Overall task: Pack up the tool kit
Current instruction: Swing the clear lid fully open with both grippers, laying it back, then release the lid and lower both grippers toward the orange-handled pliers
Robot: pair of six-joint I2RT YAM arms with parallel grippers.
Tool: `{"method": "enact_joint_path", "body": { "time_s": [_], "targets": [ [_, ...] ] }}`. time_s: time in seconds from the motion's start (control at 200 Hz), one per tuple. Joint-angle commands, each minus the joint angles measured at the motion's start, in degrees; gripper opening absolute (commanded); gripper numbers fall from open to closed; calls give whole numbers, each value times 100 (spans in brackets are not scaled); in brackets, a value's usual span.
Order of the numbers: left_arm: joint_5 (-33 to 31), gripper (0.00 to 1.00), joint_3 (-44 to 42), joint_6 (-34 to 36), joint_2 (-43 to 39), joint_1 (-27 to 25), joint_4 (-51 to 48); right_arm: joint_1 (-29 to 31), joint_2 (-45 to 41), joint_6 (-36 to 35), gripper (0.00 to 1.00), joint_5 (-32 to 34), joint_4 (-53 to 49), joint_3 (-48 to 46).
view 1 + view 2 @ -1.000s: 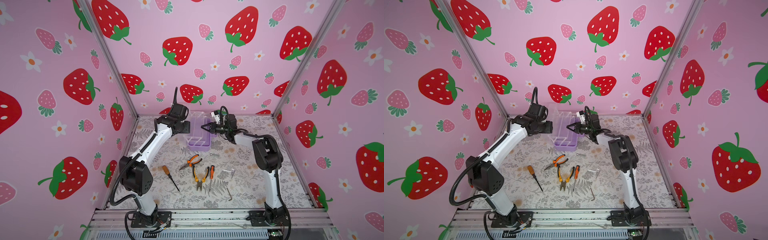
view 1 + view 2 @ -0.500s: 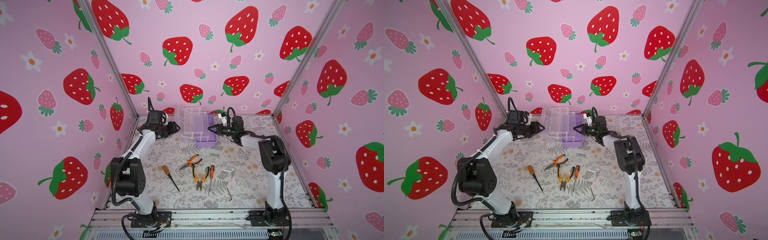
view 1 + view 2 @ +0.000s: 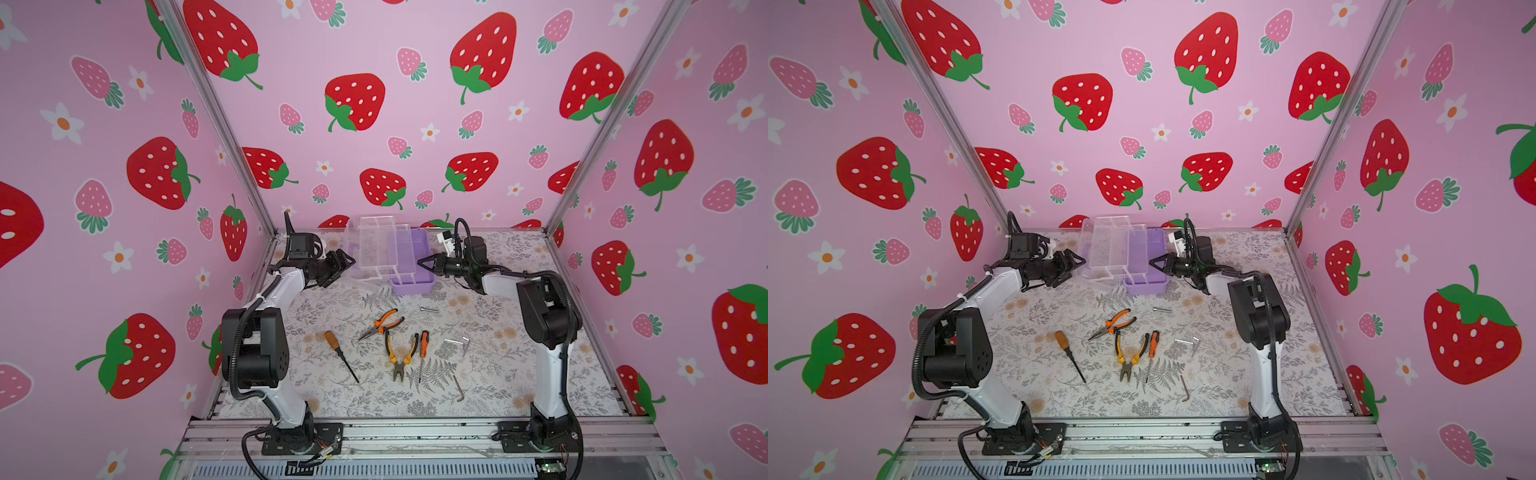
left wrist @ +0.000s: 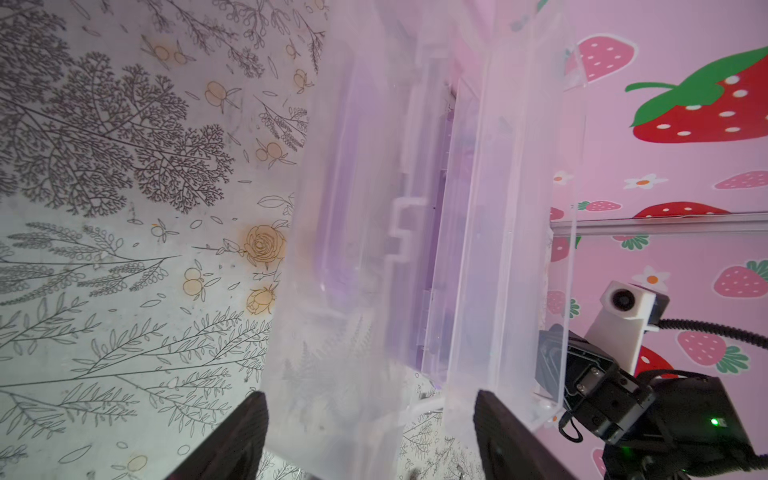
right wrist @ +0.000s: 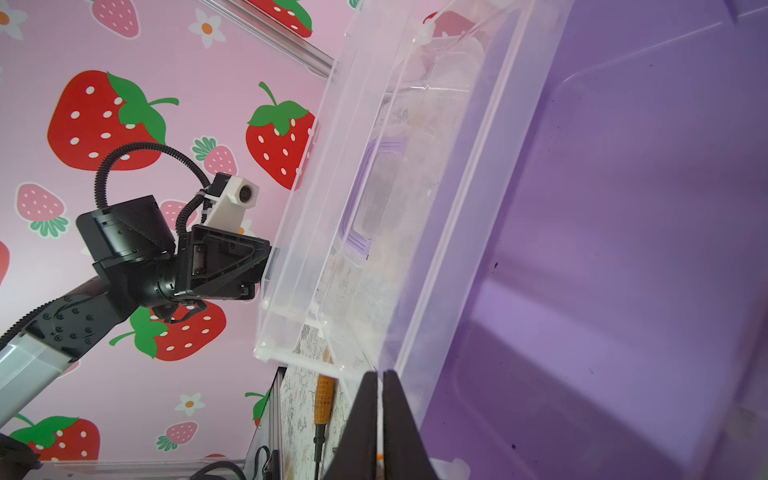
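Box (image 3: pixel 412 286) sits at the back, lid (image 3: pixel 376 245) up — pliers (image 3: pixel 384 322) and screwdrivers (image 3: pixel 332 340) lie loose before it. Left gripper (image 3: pixel 346 269) gapes at the lid; right gripper (image 3: pixel 419 262) is pinched together by the box.

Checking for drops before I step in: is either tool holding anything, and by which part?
Nothing looks held. The left tool stands open around the clear lid; the right tool is shut, empty.
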Motion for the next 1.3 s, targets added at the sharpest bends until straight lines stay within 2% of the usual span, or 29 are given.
{"method": "enact_joint_path", "body": {
  "time_s": [0.0, 0.28, 0.395, 0.475, 0.56, 0.69, 0.805, 0.865, 0.94, 1.0, 1.296],
  "targets": [
    [-144, 81, 5, -123, -85, 7, 56, -43, -86, -102, 9, 12, 47, -33],
    [-441, 82, -84, -195, -222, 19, -167, -43, -264, -237, 9, 134, -37, -234],
    [-549, 82, -125, -165, -471, -8, -274, 23, -691, -1100, 9, 686, -957, -251],
    [-965, 79, -93, 35, -736, -139, -607, 154, -1041, -1828, 10, 1342, -1807, -255],
    [-1617, 72, -75, 365, -1068, -511, -1061, 317, -1405, -2261, 12, 2038, -2334, -425],
    [-2708, 60, -208, 811, -1415, -1380, -1608, 568, -1887, -2443, 14, 2602, -2511, -887],
    [-3289, 57, -558, 919, -1533, -2167, -1793, 1002, -2235, -2953, 17, 3370, -2883, -1182],
    [-3376, 52, -764, 825, -1535, -2453, -1795, 1302, -2357, -3313, 20, 3778, -3007, -1302],
    [-3343, 39, -1097, 609, -1595, -2699, -1627, 1634, -2416, -3670, 21, 4217, -3102, -1409],
    [-3240, 35, -1399, 413, -1692, -2842, -1392, 1840, -2399, -3863, 21, 4406, -3117, -1462],
    [-3089, 32, -2464, -384, -2171, -3228, -771, 2537, -1580, -4494, 30, 4617, -2875, -1164]
  ]
}}
